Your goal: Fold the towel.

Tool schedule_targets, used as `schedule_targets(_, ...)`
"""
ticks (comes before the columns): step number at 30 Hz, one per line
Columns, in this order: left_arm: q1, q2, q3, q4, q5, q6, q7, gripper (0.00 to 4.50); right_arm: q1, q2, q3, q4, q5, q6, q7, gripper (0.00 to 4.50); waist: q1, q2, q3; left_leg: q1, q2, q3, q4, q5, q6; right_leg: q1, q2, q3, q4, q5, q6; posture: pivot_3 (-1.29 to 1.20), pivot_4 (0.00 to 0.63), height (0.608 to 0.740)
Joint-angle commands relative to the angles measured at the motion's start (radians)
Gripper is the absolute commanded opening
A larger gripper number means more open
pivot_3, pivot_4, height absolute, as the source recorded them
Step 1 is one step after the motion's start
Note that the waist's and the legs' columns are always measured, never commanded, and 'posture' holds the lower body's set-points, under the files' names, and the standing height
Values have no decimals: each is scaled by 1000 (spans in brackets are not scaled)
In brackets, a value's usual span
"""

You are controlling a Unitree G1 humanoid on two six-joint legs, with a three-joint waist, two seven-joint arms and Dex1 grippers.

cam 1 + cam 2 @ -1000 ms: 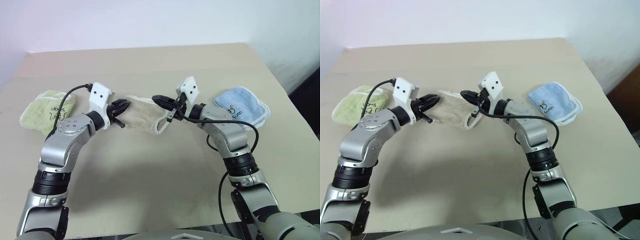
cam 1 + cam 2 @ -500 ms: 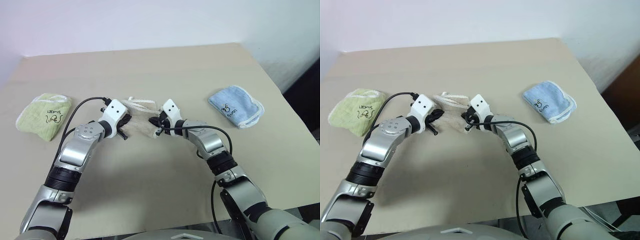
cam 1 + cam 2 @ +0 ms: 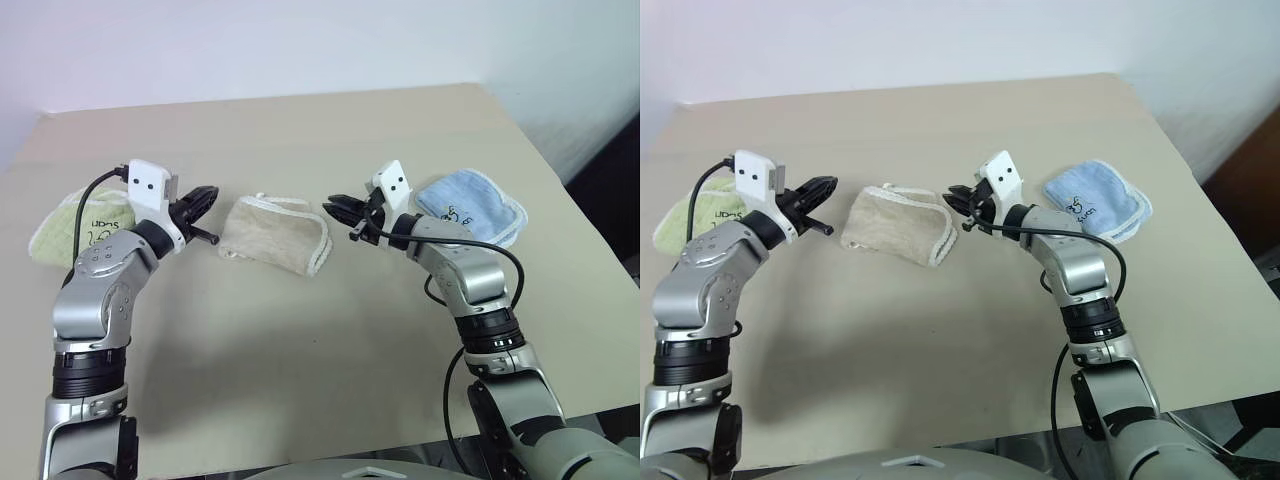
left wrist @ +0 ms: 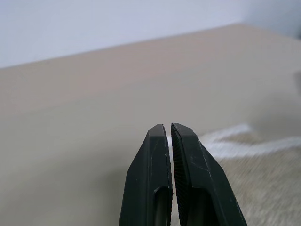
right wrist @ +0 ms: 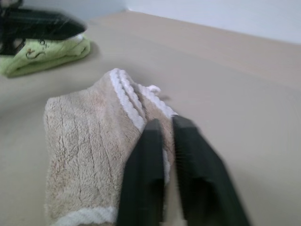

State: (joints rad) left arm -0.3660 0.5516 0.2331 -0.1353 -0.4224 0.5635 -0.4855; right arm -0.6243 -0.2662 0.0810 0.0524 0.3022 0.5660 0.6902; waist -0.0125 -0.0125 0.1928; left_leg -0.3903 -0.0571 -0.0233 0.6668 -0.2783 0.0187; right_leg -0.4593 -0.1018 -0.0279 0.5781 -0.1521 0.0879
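Observation:
The towel [image 3: 275,232] is beige terry cloth with a white corded edge. It lies folded on the table [image 3: 300,350], between my two grippers and free of both. My left gripper [image 3: 207,193] hovers just left of it, fingers pressed together and empty, as the left wrist view [image 4: 168,126] confirms. Just right of the towel's trimmed edge is my right gripper [image 3: 336,209]. In the right wrist view, that gripper [image 5: 167,120] shows a narrow gap between its fingers and holds nothing, with the towel [image 5: 89,141] beyond.
A light green cloth [image 3: 70,228] with printed letters lies at the left, partly behind my left arm. A light blue cloth [image 3: 475,205] with a white edge lies at the right, behind my right wrist. The table's right edge [image 3: 590,290] is well away from the right arm.
Both grippers held the towel lifted, came together over the table, then drew apart sideways. The right one has let go and parted its fingers. The towel now rests folded.

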Motion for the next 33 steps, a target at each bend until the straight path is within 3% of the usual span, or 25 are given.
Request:
schedule_targets(1,7,15,24,-36,-1,1,4,217,-33,17,-55,-4,98,140,-4,1903,1,0,0,0,0,0,0,0,0,0,0,0,0,0,0,0,150,731)
schedule_targets(9,66,8,19,-88,-26,11,-8,217,-118,58,-138,183,187,306,-35,4479,0,0,0,0,0,0,0,0,0,0,0,0,0,0,0,0,150,731)
schedule_targets(25,136,11,42,-145,-42,34,-9,217,-326,182,-78,615,108,198,33,4479,-4,0,0,0,0,1,0,0,0,0,0,1,0,0,0,0,150,731)
schedule_targets(33,145,-2,28,-162,-39,35,1,217,-385,268,-76,701,88,182,48,4479,-6,0,0,0,0,1,0,0,0,-1,0,1,1,0,0,0,150,731)
